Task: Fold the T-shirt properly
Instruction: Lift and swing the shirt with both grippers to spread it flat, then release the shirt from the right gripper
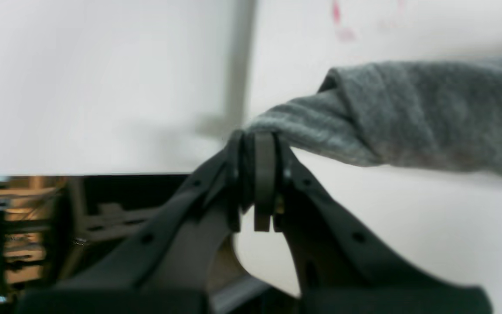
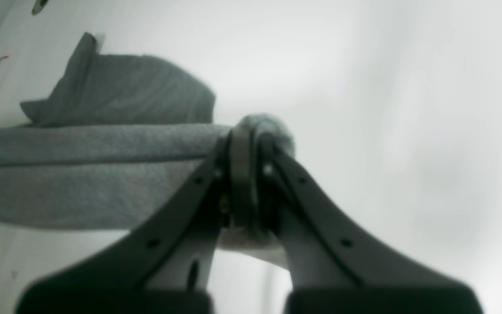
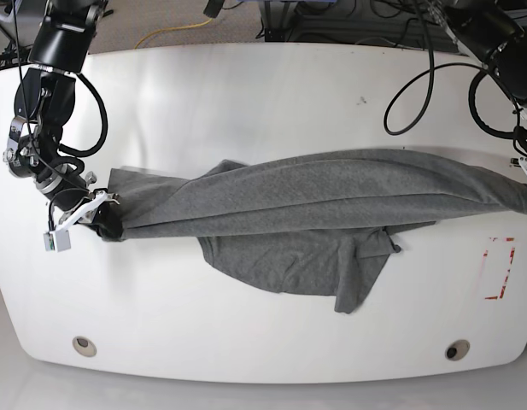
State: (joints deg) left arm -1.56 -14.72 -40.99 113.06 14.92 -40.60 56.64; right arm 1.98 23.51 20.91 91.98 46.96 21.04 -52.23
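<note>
The T-shirt (image 3: 331, 192) hangs stretched across the white table (image 3: 263, 85), its lower part and a sleeve resting on the surface. The left end effector (image 1: 257, 139) is clamped on one bunched edge, the right end effector (image 2: 244, 131) on the opposite edge. For a clean fold, keep both grips level and the fabric taut, then lay it down evenly.
</note>
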